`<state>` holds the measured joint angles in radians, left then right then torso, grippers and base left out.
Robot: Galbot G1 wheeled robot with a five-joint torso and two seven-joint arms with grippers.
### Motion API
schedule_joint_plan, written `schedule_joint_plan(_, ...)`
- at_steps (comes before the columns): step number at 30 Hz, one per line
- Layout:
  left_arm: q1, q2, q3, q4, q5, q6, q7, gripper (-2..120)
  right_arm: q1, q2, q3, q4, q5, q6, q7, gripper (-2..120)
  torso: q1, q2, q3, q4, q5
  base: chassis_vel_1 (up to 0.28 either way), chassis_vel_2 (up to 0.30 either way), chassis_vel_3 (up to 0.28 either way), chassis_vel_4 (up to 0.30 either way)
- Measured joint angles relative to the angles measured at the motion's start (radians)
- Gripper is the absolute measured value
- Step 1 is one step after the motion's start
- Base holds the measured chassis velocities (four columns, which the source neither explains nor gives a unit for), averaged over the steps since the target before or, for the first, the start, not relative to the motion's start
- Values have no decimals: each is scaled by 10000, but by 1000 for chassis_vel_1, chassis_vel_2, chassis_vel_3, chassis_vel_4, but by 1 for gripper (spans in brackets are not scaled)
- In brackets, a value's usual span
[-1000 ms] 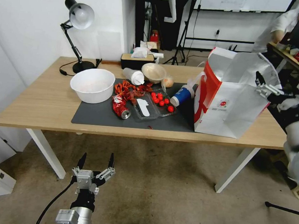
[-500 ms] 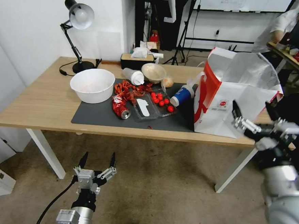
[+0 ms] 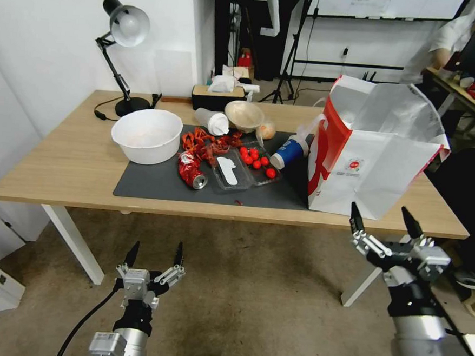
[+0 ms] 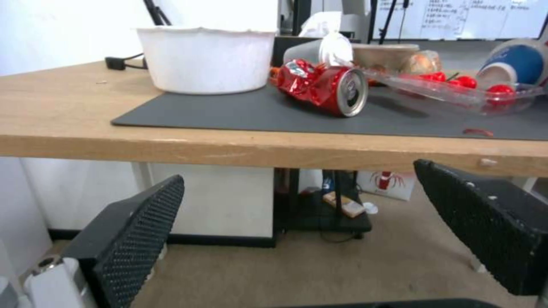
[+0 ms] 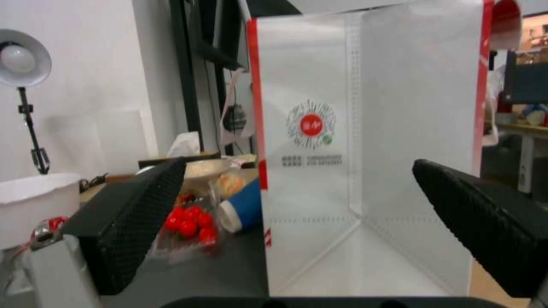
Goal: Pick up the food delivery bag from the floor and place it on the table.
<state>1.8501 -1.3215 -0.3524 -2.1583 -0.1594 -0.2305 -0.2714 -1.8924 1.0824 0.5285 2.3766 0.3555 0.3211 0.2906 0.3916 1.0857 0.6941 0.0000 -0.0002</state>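
Bright, even room light falls from overhead. The counter [image 3: 59,165] casts a soft shadow on the floor [image 3: 251,287] beneath. The bag [image 5: 365,171] glares pale in the right wrist view, where the tomatoes [image 5: 191,222] blur. Head-view edges bow.

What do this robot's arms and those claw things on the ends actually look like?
Each arm is a rounded silver-grey tube ending in a black wrist. The left gripper and right gripper both have silver metal linkages and two long black fingers with dotted, textured pads tapering to points. A black cable runs along the left arm.
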Motion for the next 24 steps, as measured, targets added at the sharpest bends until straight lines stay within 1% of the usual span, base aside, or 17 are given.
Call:
schedule_joint_plan(9,58,74,6,-90,74,79,46,100,-139,686,-970,-372,-933,119,-64,100,1,-1,0,0,1,0,0,0,0)
schedule_joint_plan(24,-34,115,-15,-72,42,70,126,100,-118,1164,-1697,-1047,-1534,284,-208,100,2,-2,1,0,1,0,0,0,0)
